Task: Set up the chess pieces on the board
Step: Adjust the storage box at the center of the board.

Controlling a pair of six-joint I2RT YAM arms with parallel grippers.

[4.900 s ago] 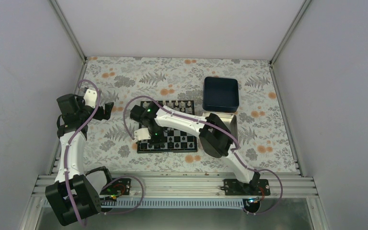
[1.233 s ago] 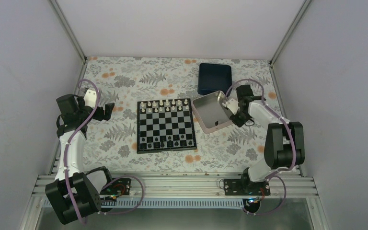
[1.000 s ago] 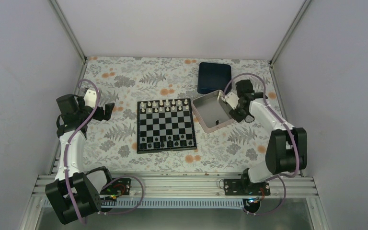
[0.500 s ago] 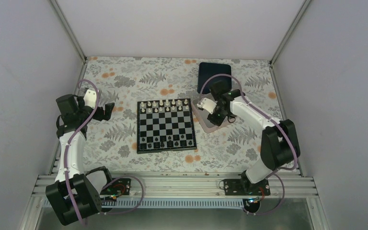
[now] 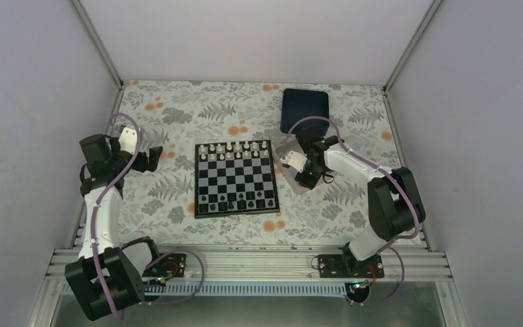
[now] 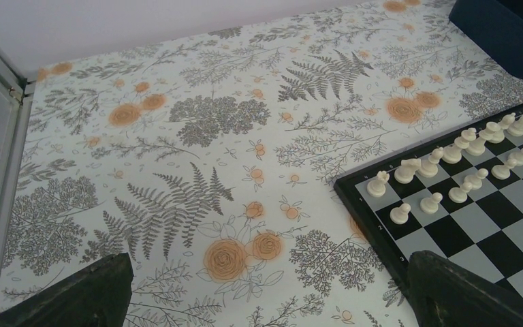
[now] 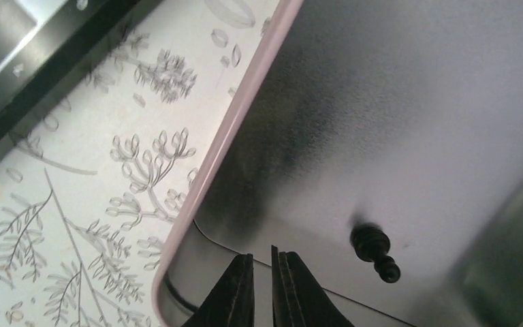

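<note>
The board lies mid-table, with black chess pieces along its near rows and white ones along the far rows. Just right of it, my right gripper reaches down into the silver tray. In the right wrist view the right gripper is shut with nothing between its tips, close to the tray's pinkish rim. One black pawn stands upright on the tray floor, just right of the tips and untouched. My left gripper hangs open left of the board.
A dark blue tray sits behind the silver one. The left wrist view shows the floral cloth, the board's corner with white pieces and the blue tray. White walls enclose the table.
My right arm has swung right from over the board and brought its gripper into the silver tray near the left edge. The left arm has stayed still.
</note>
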